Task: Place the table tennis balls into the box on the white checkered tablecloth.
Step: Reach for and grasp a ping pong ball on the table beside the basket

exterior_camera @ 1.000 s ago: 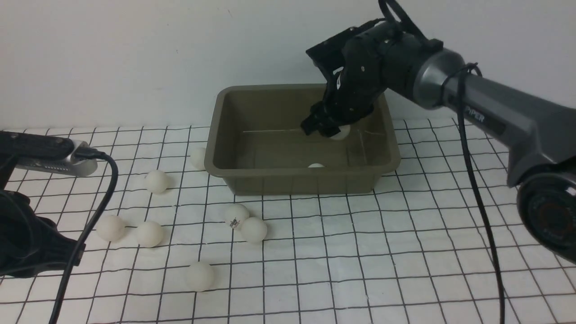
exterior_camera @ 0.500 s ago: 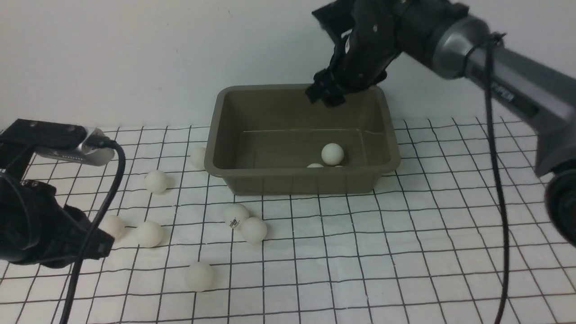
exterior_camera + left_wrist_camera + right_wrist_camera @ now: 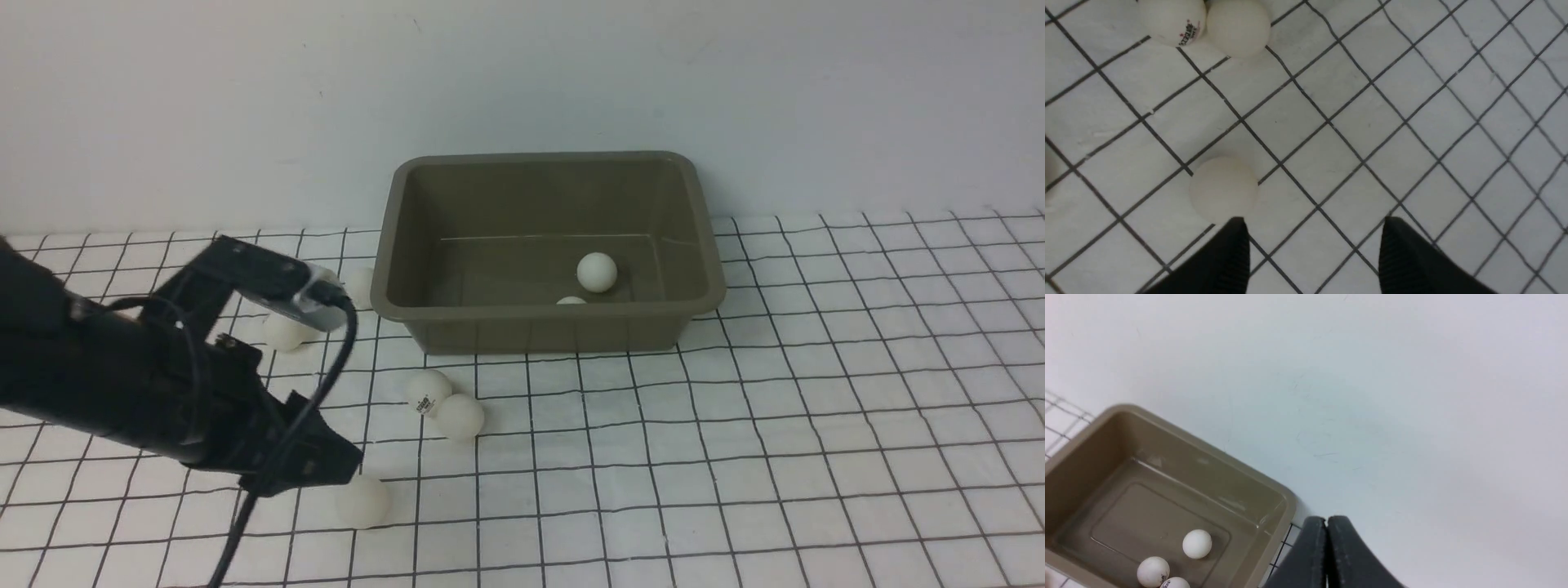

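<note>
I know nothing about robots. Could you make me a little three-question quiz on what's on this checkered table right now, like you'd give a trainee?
1. True or false: the right arm's jaws are shut with nothing between them.
2. How many table tennis balls lie in the box, seen from the right wrist? A one, B three, C six.
3. Which arm's jaws stand open just short of a lone ball on the tablecloth?
Key: 1 true; 2 B; 3 the left arm.
</note>
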Motion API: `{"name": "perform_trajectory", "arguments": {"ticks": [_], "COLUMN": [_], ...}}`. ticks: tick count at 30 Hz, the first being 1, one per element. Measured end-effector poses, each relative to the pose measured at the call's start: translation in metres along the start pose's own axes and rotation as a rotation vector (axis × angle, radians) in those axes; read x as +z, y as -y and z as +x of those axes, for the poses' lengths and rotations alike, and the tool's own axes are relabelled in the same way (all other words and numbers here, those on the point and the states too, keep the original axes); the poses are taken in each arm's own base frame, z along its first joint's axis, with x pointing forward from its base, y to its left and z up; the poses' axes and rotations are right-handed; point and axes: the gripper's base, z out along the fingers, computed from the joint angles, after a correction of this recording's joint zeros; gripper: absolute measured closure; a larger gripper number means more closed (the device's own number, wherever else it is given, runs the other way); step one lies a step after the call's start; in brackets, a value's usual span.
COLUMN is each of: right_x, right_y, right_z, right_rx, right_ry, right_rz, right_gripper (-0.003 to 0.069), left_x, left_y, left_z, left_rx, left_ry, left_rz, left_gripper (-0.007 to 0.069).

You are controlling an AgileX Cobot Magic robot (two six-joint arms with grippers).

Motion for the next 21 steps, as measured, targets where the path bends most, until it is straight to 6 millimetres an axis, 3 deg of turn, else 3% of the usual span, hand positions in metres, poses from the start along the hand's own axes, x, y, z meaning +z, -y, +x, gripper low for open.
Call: {"name": "perform_trajectory", "arguments": {"ticks": [5, 9, 16, 21], "right_x": [-0.052, -0.077, -0.089, -0.106], "right_y": [0.011, 0.013, 0.007, 0.002], "right_z": [0.012, 0.032, 0.068, 0.096], "right_rx": [0.015, 0.013, -0.002, 0.010], "right_ry": [0.043, 0.028, -0.045, -0.069], "right_rz": [0.008, 0.004, -0.024, -0.052], "right_gripper": [0.0676, 0.0676, 0.0676, 0.0676], "left_x": [0.020, 0.031, 0.045, 0.056], "left_y": [-0.006, -0.017, -0.026, -0.032], "left_z": [-0.003, -0.002, 0.001, 0.003], "left_rx": [0.029, 0.025, 0.029, 0.053], "left_ry": [-0.033, -0.058, -0.105, -0.128], "left_rz": [-0.067, -0.131, -0.143, -0.143], "left_gripper": [0.0229, 0.0229, 0.0213, 0.0110]}}
